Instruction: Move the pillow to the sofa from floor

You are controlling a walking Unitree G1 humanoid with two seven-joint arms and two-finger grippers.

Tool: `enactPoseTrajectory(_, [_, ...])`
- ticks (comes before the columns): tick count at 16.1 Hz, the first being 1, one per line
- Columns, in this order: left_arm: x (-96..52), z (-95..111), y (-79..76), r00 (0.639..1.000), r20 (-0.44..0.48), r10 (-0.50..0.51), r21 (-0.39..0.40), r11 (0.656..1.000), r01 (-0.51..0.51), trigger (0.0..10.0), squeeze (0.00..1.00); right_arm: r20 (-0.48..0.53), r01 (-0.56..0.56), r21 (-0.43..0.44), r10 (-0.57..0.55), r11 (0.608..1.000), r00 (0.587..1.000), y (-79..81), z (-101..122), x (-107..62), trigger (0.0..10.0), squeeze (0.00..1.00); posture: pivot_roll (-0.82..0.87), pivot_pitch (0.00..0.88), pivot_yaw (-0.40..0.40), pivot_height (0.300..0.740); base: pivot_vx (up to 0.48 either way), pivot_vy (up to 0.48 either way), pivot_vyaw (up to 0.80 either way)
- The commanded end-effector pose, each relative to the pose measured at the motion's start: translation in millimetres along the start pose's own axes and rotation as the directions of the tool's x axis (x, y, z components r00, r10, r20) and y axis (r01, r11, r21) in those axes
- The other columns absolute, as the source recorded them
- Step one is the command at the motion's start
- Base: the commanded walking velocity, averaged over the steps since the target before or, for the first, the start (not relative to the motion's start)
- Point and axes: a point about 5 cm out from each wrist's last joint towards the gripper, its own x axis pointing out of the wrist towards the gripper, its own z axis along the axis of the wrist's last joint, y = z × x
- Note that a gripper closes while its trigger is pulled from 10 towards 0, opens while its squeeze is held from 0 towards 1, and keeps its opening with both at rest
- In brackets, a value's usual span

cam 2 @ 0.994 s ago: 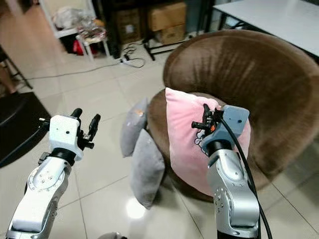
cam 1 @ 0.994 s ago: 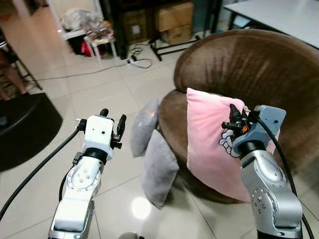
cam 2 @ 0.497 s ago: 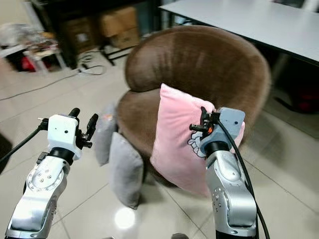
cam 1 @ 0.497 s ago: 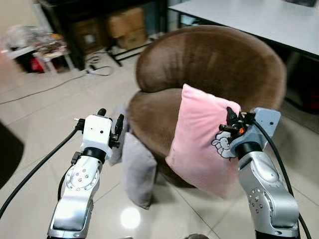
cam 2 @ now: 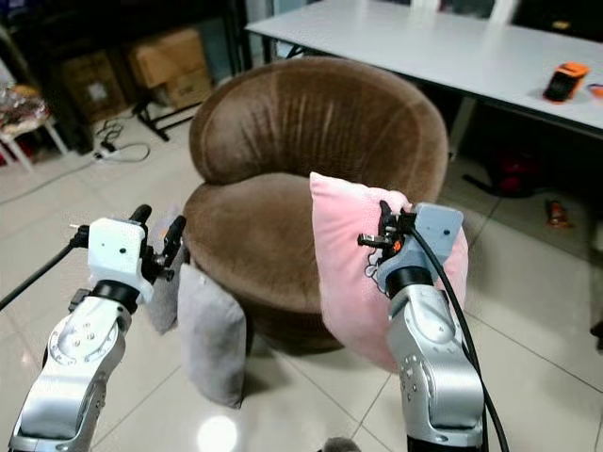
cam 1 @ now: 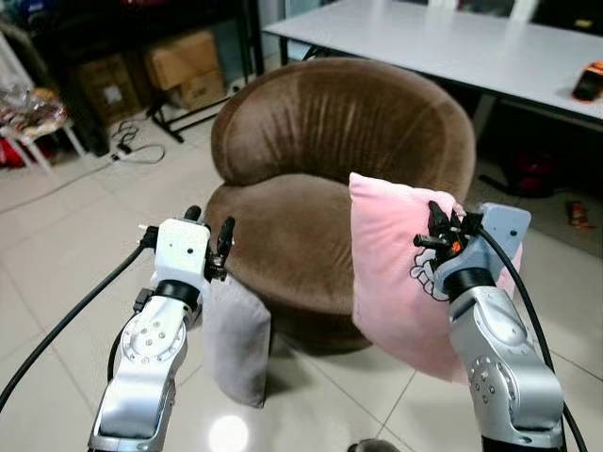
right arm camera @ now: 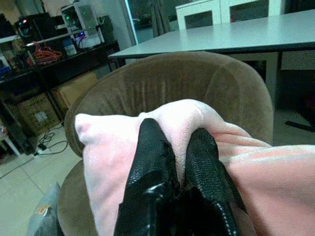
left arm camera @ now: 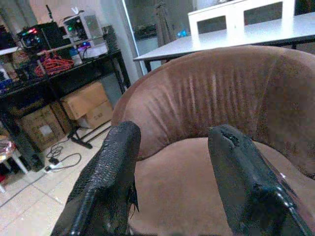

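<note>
A plush pink square pillow point(cam 1: 396, 273) hangs off the tiled floor point(cam 1: 57, 282), just before the round brown velvety sofa point(cam 1: 339, 160). The right end effector point(right arm camera: 172, 147) pinches its top edge, fingers nearly closed. The left end effector point(left arm camera: 172, 167) is spread wide, empty, facing the sofa.

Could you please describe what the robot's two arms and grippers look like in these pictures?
Both arms are silver metal with rounded joint housings dotted with small screws. The left gripper sits on a white boxy wrist block, the right gripper on a blue-grey one with a small orange detail. Each has two long black fingers with a rough, textured surface. A black cable runs along each arm.
</note>
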Motion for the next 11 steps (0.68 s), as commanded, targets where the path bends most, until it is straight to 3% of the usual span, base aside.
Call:
enactPoseTrajectory(1, [-0.6,2.4,3.8,1.000,0.009,0.009,0.002,1.000,-0.009,10.0,0.00,0.047,-0.027,-0.010,0.028,1.000,0.999,5.7,7.9,2.1,10.0,0.00,-0.11,0.000,0.052,0.740,0.247,0.000,0.00])
enactPoseTrajectory(4, [-0.9,2.3,4.3,1.000,0.010,0.012,0.000,1.000,-0.012,10.0,0.00,0.045,-0.028,-0.011,0.029,1.000,0.999,5.8,7.7,3.2,10.0,0.00,-0.11,0.000,0.049,0.740,0.249,0.000,0.00])
enactPoseTrajectory(9, [-1.0,2.4,4.4,1.000,0.010,0.010,-0.005,1.000,-0.010,10.0,0.00,0.037,-0.027,-0.010,0.028,1.000,0.999,5.8,6.8,3.4,10.0,0.00,-0.11,0.000,0.049,0.740,0.253,0.000,-0.75])
enactPoseTrajectory(11, [-1.0,2.5,4.5,1.000,0.011,0.008,-0.006,1.000,-0.008,10.0,0.00,0.038,-0.025,-0.009,0.026,1.000,0.999,5.7,6.7,3.3,10.0,0.00,-0.11,0.000,0.049,0.740,0.264,0.000,0.00])
